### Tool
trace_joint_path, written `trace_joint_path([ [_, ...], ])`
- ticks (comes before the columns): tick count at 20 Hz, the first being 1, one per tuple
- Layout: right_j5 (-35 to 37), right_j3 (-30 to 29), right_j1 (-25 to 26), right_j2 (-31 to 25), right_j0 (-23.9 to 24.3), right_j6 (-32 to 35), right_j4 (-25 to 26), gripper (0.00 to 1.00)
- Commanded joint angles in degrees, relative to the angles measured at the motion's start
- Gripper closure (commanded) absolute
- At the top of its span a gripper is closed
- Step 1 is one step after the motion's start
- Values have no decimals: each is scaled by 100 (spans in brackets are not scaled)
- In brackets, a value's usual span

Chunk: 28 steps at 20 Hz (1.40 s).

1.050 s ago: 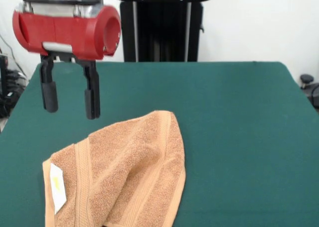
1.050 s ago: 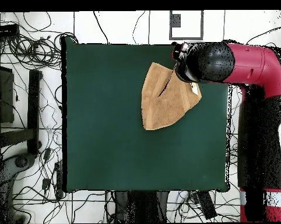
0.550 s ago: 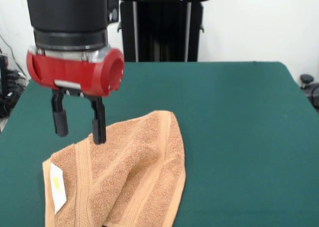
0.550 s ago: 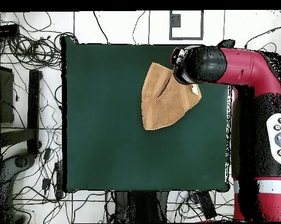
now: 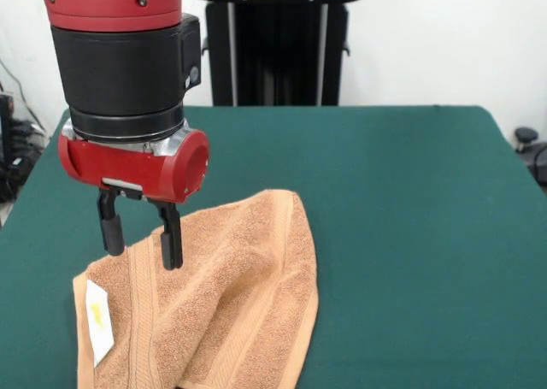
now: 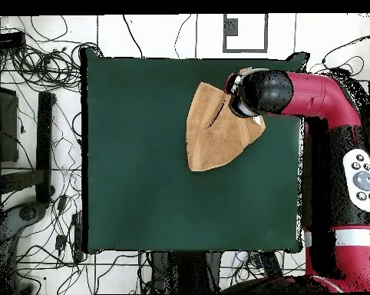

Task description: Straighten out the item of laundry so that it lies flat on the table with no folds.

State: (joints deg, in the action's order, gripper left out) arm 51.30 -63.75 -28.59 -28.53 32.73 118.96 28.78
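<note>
Towel [image 5: 214,295] lies on the green desk [image 5: 410,201], folded over itself into a rough wedge. One rounded flap is doubled across the body, with a crease running down the middle. In the overhead view the towel [image 6: 217,130] sits near the desk's [image 6: 142,154] edge, well off centre, and the arm [image 6: 311,84] reaches over it from that side.

End effector [image 5: 141,239] is spread: two dark fingers [image 5: 171,239] apart, pointing straight down. Their tips are well above the towel's upper corner, by the woven border band [image 5: 141,308]. The tips do not touch the pile. Nothing is pinched between them.

Judgement on placement: the open fingers hang above the band near the corner, which reads as lining up a corner pinch. The band is the stiffest, thickest part of the cloth, so it should hold better than loose terry. A pull from that corner away from the folded flap would likely open the fold. Task looks to be at an early stage, since the fold is fully in place.

Risk: pinching both layers at once would drag the whole wedge rather than unfold it.

Labels: a small white tag [image 5: 98,321] lies on the towel's near corner, below the end effector. It carries yellow print, too small to read. No other writing is legible on the towel, arm or desk.
</note>
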Motion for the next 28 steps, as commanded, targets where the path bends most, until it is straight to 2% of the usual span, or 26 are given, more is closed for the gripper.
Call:
trace_joint_path([
  [1, 741, -539, -267, 23, -199, -951, -15, 0],
  [7, 814, -1011, -681, 68, -89, -860, -148, 0],
  [10, 695, -1178, -764, 157, -93, -541, -173, 0],
  [28, 102, -1736, -821, 192, -83, -512, 40, 0],
])
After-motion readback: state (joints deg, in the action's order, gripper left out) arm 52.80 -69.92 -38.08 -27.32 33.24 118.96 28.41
